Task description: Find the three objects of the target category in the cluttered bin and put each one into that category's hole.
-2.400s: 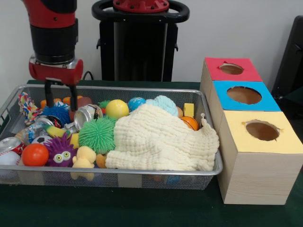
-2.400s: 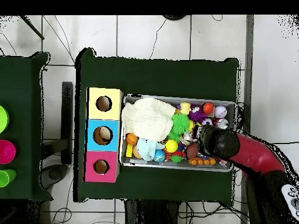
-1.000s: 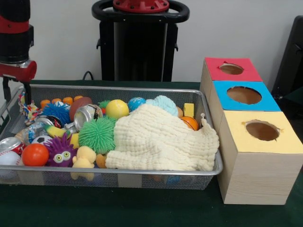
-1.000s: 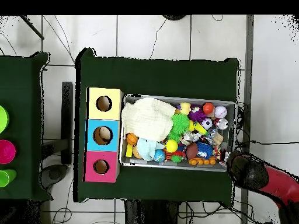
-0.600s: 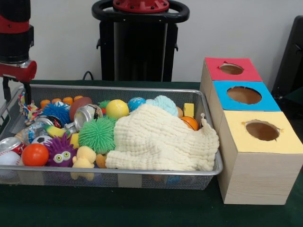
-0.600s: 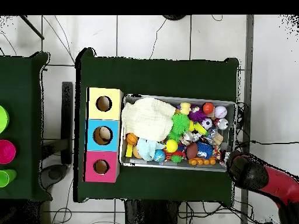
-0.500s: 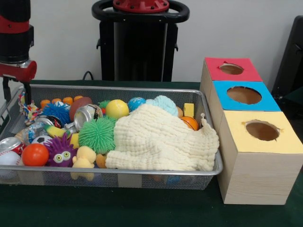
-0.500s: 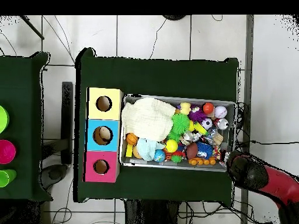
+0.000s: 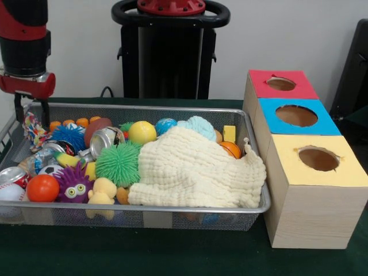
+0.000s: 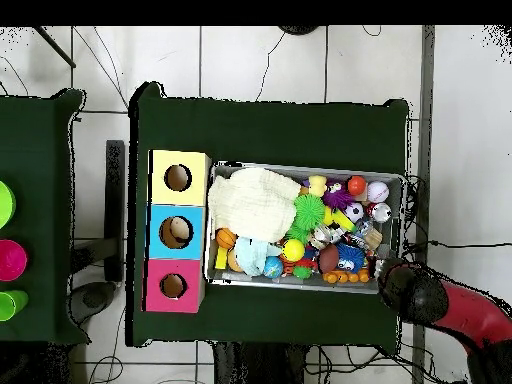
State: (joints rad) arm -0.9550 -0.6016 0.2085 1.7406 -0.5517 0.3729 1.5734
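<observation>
- Green cloth covers the tabletop (image 9: pixel 172 259), with a pale wall behind it.
- A wire-mesh bin (image 9: pixel 144 217) sits on the cloth, full of toys.
- A cream cloth (image 9: pixel 195 169) is heaped over the bin's right half in the front view, hiding whatever lies under it.
- Left of the cloth lie a green spiky ball (image 9: pixel 118 164), a yellow ball (image 9: pixel 142 132), a silver can (image 9: pixel 105 140), a purple monster (image 9: pixel 73 185), an orange ball (image 9: pixel 42 188) and a blue spiky ball (image 9: pixel 69 137).
- A rope toy (image 9: pixel 34 131) lies against the bin's far left corner.
- A second can (image 9: pixel 11 176), red and white, rests at the left edge, with a white ball (image 9: pixel 10 193) just in front of it.
- Three wooden boxes stand in a row just right of the bin, each with a round hole on top: the red box (image 9: pixel 280 84) farthest, the blue box (image 9: pixel 296 117) in the middle, the yellow box (image 9: pixel 317 161) nearest.
- The gripper (image 9: pixel 31 110) hangs over the bin's far left corner, above the rope toy; its fingers (image 9: pixel 45 112) are apart and hold nothing.
- The pictures do not show which toys belong to the target category.
</observation>
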